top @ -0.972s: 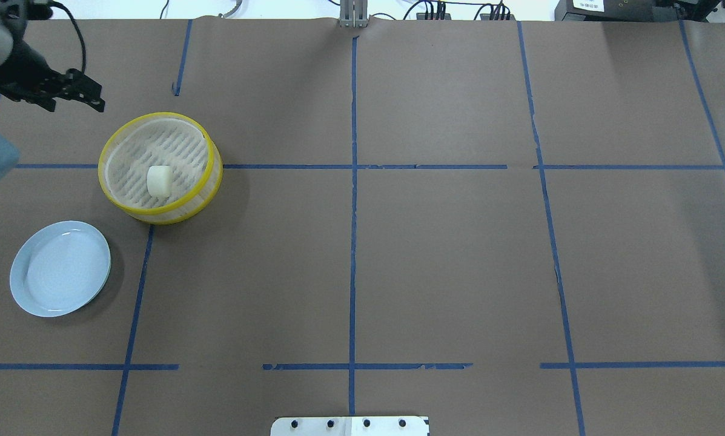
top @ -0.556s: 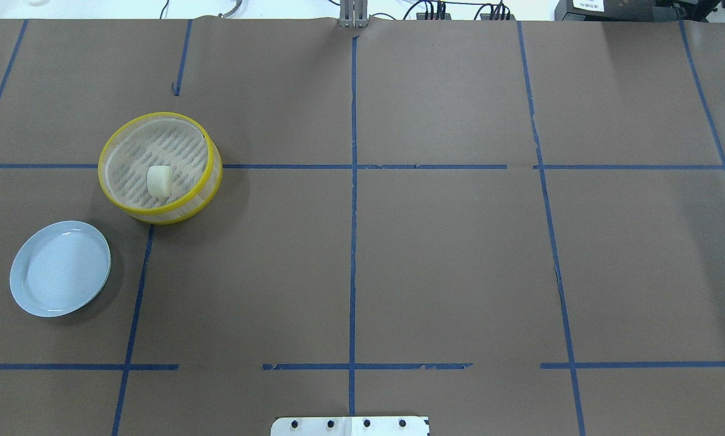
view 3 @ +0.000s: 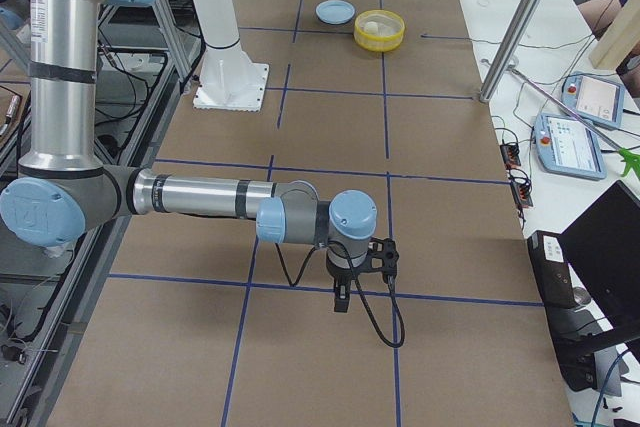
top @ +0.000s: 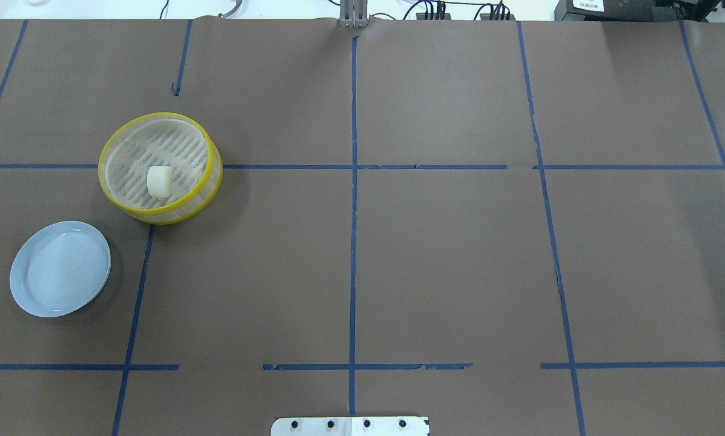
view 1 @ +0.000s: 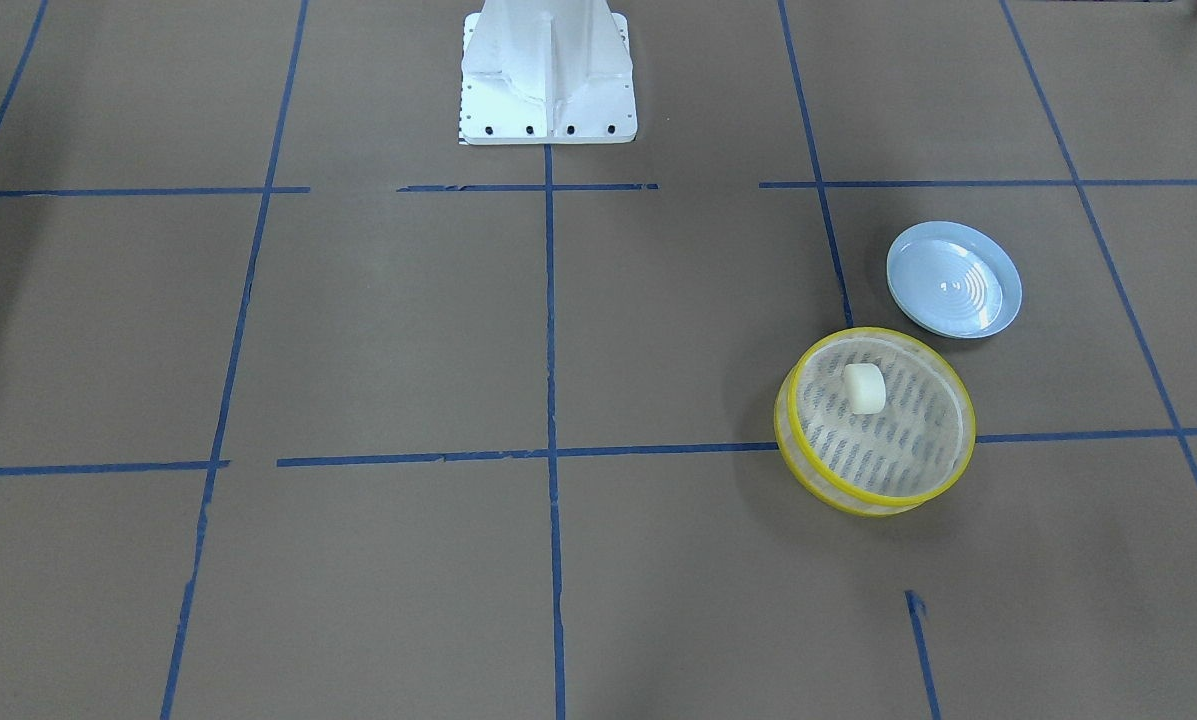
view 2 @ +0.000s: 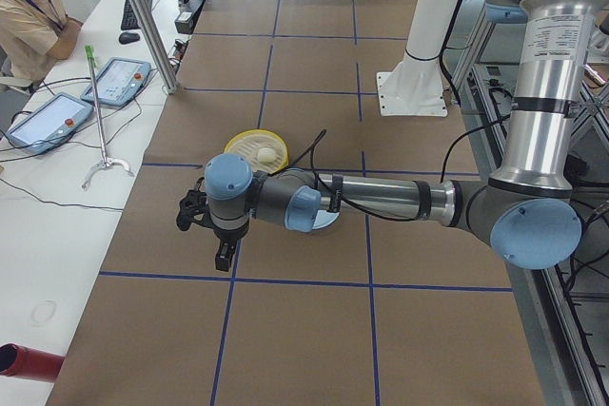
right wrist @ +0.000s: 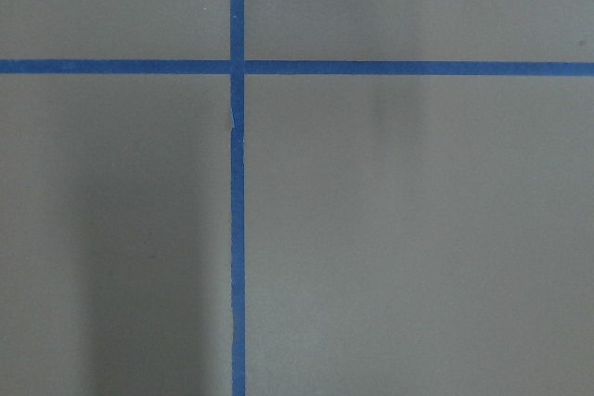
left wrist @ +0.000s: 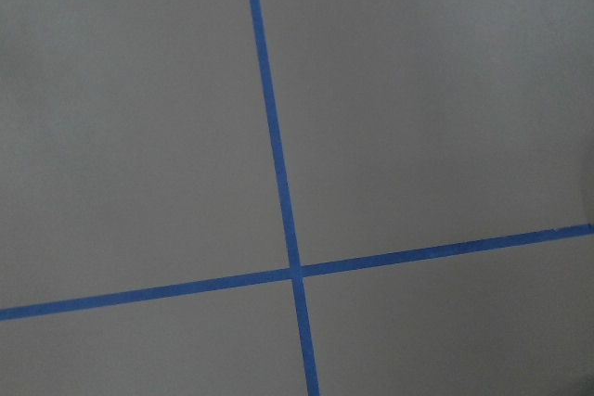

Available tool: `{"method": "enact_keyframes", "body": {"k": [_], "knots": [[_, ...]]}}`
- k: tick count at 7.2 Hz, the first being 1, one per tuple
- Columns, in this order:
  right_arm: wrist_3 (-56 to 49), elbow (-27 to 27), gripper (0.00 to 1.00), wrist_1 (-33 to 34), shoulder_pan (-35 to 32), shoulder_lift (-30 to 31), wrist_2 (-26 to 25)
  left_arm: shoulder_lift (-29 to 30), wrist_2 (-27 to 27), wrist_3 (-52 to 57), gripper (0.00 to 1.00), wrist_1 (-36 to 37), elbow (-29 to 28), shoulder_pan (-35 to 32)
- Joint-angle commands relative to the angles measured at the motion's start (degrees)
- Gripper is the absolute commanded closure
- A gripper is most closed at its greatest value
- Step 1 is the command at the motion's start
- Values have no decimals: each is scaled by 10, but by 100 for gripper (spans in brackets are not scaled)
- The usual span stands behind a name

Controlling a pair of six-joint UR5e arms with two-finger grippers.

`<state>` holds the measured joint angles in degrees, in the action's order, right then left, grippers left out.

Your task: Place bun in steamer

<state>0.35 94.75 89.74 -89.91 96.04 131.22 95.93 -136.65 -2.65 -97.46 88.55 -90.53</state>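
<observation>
The bun (top: 159, 180), a small cream-white lump, lies on the slatted floor of the yellow-rimmed steamer (top: 174, 213) at the table's left. Both also show in the front-facing view, the bun (view 1: 865, 388) in the steamer (view 1: 888, 505). No gripper shows in the overhead, front-facing or wrist views. In the exterior left view my left gripper (view 2: 222, 256) hangs over bare paper, well clear of the steamer (view 2: 240, 143). In the exterior right view my right gripper (view 3: 342, 299) hangs far from the steamer (view 3: 380, 42). Both are open.
A pale blue plate (top: 60, 268) lies beside the steamer, nearer the robot, with nothing on it. Brown paper with blue tape lines covers the table. The white robot base (view 1: 548, 70) stands at the near middle. An operator (view 2: 33, 16) sits at a side desk.
One second ago my left arm and gripper showed at the overhead view's top left corner. They have moved out of that view. The bun and steamer have not moved.
</observation>
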Motion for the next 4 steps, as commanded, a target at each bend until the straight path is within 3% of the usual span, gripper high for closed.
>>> {"method": "enact_keyframes", "body": {"k": [1,4], "knots": [[0,0,0,0,0,0,0,-7,-4,-3,1,20,12,-3],[0,0,0,0,0,-1,0,-37,-5,-2,0,16,22,-3]]}}
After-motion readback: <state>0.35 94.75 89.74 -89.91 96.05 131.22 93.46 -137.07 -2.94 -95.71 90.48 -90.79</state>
